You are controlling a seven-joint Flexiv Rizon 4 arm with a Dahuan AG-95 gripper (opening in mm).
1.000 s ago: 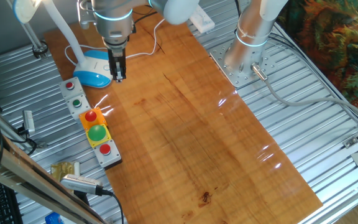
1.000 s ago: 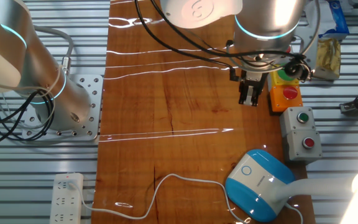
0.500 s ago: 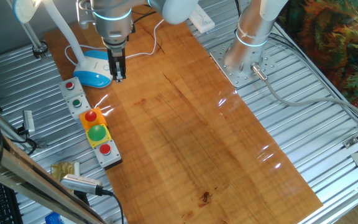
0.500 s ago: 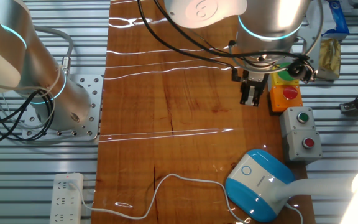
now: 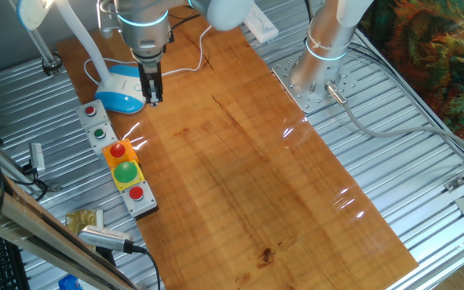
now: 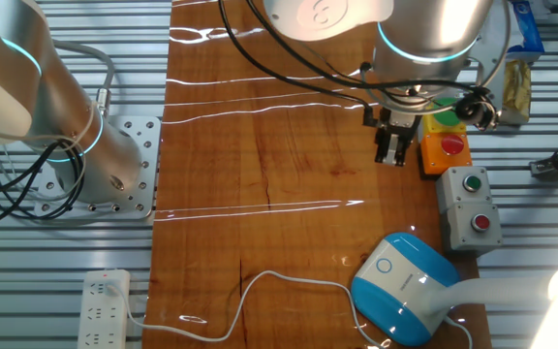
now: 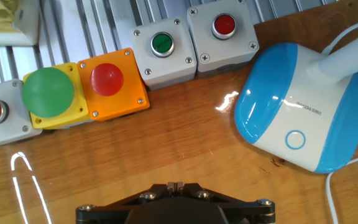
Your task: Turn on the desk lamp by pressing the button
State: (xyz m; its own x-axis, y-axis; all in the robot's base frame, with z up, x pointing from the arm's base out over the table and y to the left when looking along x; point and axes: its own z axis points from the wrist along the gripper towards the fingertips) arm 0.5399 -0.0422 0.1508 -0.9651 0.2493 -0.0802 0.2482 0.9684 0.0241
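Barely anything has moved: the silver arm's black two-finger gripper (image 6: 388,160) has stayed in place near the lamp, above bare wood.

Largest first, the long wooden tabletop (image 5: 248,177) carries the white, blue-rimmed desk lamp (image 6: 407,288) at one end, its slanted arm rising off the base's rear. Beside it run grey and orange button boxes (image 7: 114,84). The tiny round touch button (image 7: 295,139) is untouched. The fingers are closed.
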